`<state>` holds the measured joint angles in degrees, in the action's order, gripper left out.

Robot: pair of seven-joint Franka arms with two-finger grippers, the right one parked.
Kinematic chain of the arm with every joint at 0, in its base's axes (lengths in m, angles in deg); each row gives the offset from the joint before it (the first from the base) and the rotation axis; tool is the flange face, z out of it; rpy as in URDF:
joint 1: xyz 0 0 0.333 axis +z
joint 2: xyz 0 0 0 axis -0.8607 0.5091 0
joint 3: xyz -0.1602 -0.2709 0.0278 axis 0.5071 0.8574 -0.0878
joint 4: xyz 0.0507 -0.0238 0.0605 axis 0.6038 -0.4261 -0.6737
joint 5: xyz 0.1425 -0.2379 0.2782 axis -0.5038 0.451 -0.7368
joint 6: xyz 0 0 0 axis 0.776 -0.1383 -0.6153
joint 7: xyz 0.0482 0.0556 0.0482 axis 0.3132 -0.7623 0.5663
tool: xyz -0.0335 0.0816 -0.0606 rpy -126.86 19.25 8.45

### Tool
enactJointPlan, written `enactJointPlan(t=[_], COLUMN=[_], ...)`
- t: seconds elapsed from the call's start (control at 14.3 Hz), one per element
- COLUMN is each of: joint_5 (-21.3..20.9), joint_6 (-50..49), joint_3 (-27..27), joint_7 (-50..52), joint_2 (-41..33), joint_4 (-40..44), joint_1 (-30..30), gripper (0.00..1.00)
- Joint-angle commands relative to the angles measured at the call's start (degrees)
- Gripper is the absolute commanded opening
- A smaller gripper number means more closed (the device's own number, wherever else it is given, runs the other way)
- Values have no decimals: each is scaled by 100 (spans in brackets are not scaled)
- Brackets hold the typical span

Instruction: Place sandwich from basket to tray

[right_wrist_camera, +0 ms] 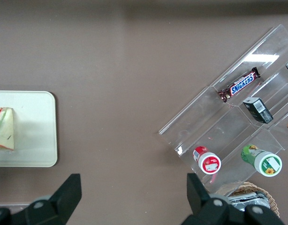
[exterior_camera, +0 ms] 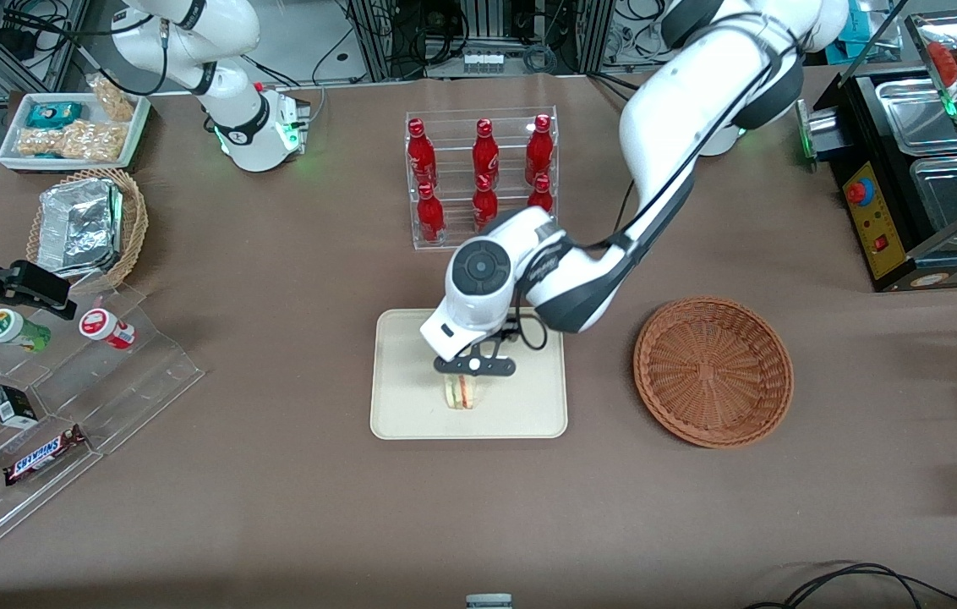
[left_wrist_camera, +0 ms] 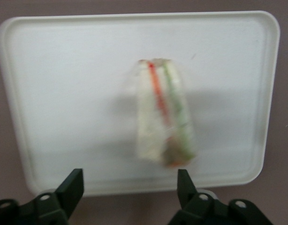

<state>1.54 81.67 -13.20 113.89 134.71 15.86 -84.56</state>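
Note:
The sandwich (exterior_camera: 463, 392) (left_wrist_camera: 165, 115) (right_wrist_camera: 4, 129), a wrapped pale wedge with green and red-orange layers, lies flat on the cream tray (exterior_camera: 411, 406) (left_wrist_camera: 64, 93) (right_wrist_camera: 38, 136) near the tray's middle. My left gripper (exterior_camera: 470, 377) (left_wrist_camera: 129, 180) hangs well above the tray, over the sandwich's end farther from the front camera. It is open, its black fingers (left_wrist_camera: 73, 183) spread wide with nothing between them, clear of the sandwich. The reddish-brown wicker basket (exterior_camera: 713, 370) sits beside the tray toward the working arm's end of the table, with nothing in it.
A clear rack of red bottles (exterior_camera: 480, 178) stands farther from the front camera than the tray. Toward the parked arm's end are clear stepped shelves with snacks (exterior_camera: 64, 397), a tan basket of foil containers (exterior_camera: 90, 228) and a white snack tray (exterior_camera: 73, 127). A black appliance (exterior_camera: 910, 194) stands at the working arm's end.

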Motion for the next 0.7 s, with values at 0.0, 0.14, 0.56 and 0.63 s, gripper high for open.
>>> enactJointPlan(t=[0.0, 0.14, 0.56, 0.63], joint_5=[187, 976, 1577, 1665], joint_6=[-1162, -2032, -2669, -2713], joint_3=[-88, -866, -1741, -1741], joint_7=[175, 97, -446, -823], joint_2=[-1016, -1518, -3346, -3566], joint_4=[-219, -229, -1756, -1923], joint_1=[2, -15, 615, 853], gripper=[100, 100, 100, 100])
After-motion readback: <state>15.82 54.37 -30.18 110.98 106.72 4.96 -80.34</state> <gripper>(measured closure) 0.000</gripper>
